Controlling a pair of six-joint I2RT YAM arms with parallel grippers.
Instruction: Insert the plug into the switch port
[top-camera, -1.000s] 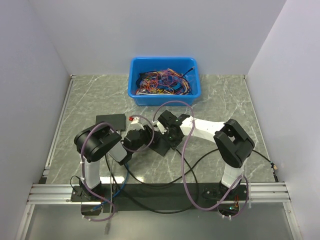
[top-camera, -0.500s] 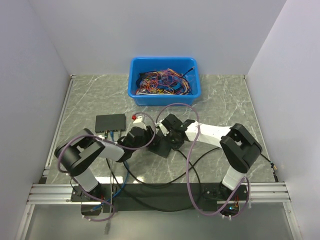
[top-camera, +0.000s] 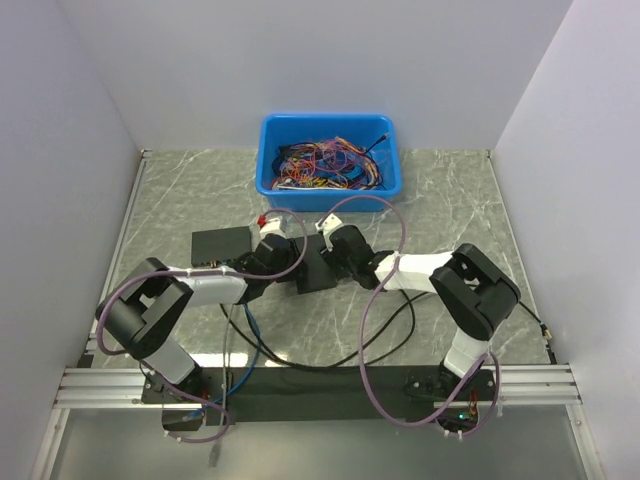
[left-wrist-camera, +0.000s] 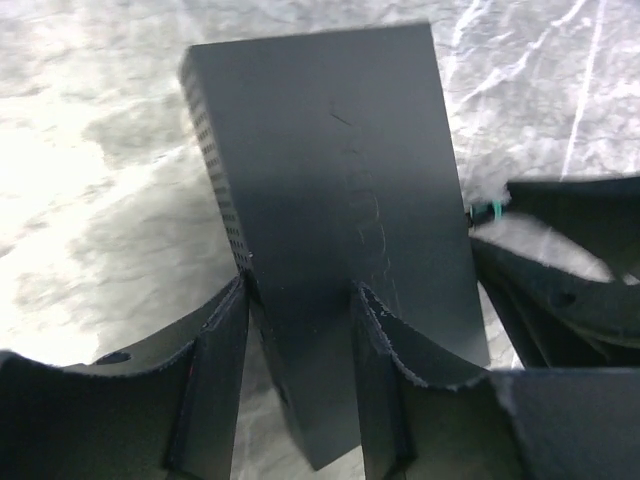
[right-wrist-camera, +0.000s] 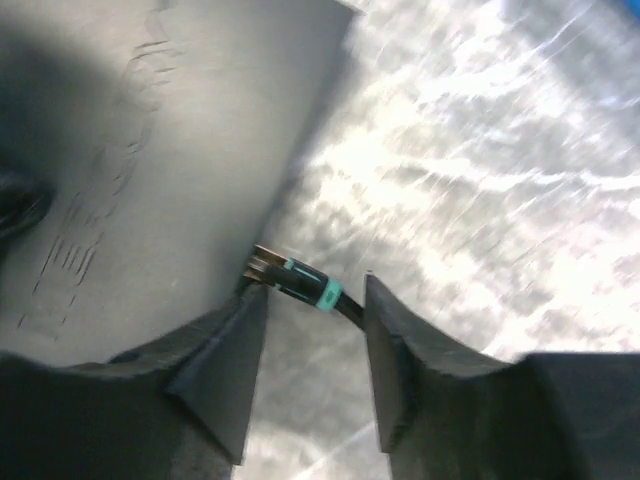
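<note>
Entry: plug (right-wrist-camera: 290, 277) at box (left-wrist-camera: 330, 180); hazards, as judged: the plug is taken to be unseated, gold contacts being exposed at the box's long edge, so a tug from the cord (right-wrist-camera: 350, 305) or a brush from either claw could drag it off; the box could be slid across the worktop (top-camera: 450, 200) if pushed unbraced; a skewed entry could jam the tip against the casing; right claw (right-wrist-camera: 315, 284): fingers parted, plug lying between them untouched; left claw (left-wrist-camera: 300, 288): fingers parted astride the box's vented side, nothing seen clamped; location: box laid flat near the middle of the worktop, plug tip touching the long edge that faces the right claw; a plain black slab (top-camera: 222, 243) is set nearer the left edge; appearance: box dark charcoal, flat, rectangular, matte, small holes (left-wrist-camera: 222, 175) along one thin side; plug small, gold-tipped, teal-collared, black-corded; socket row not shown in any view.
</note>
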